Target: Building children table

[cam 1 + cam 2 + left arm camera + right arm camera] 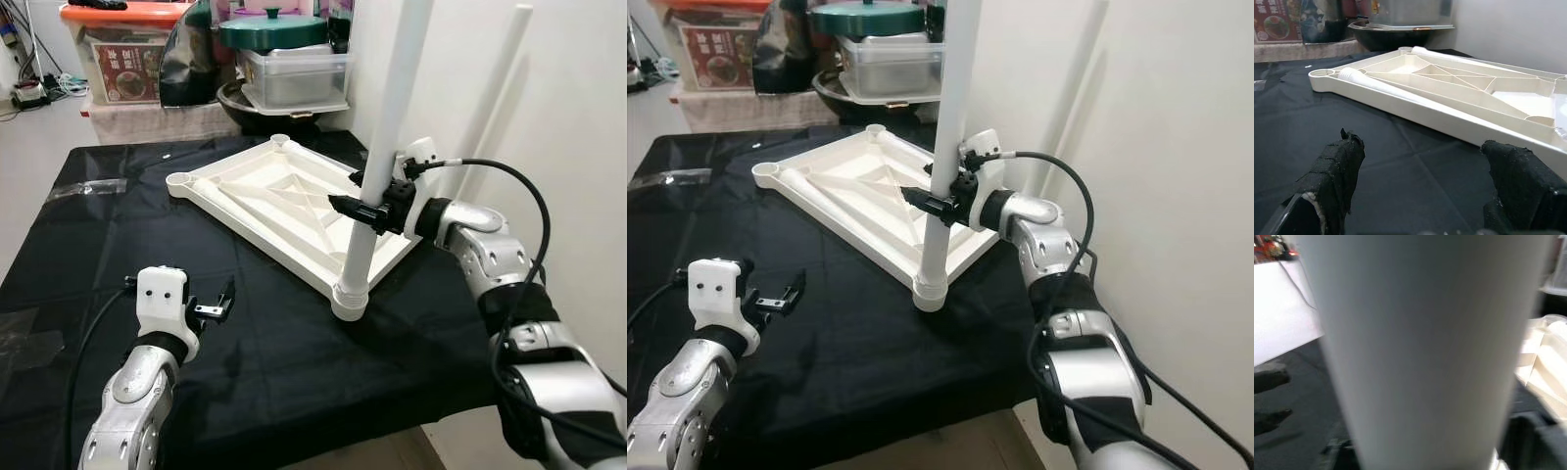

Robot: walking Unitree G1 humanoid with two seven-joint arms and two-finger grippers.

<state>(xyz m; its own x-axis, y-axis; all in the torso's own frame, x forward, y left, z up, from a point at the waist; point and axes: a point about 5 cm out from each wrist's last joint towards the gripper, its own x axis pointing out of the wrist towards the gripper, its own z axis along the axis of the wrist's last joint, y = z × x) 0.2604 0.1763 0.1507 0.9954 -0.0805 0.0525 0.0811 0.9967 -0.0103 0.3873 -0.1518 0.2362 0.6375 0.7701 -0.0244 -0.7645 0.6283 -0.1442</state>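
The white table top piece (284, 201) lies upside down on the black tabletop (88, 245). One leg (377, 166) stands in its near corner, held by the right claw (364, 206). Another leg stands in the right corner; the other two corners look empty. Left claw (211, 308) waits, wide open.

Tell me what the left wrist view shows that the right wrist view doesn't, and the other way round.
Left wrist view: the open left gripper hovering over the black cloth, facing the upside-down white tabletop, with two loose white legs lying in it and a dark bowl behind. Right wrist view: a close, blurred white table leg that the right gripper holds upright in a corner socket. Both share the tabletop's ribbed underside and the black cloth.
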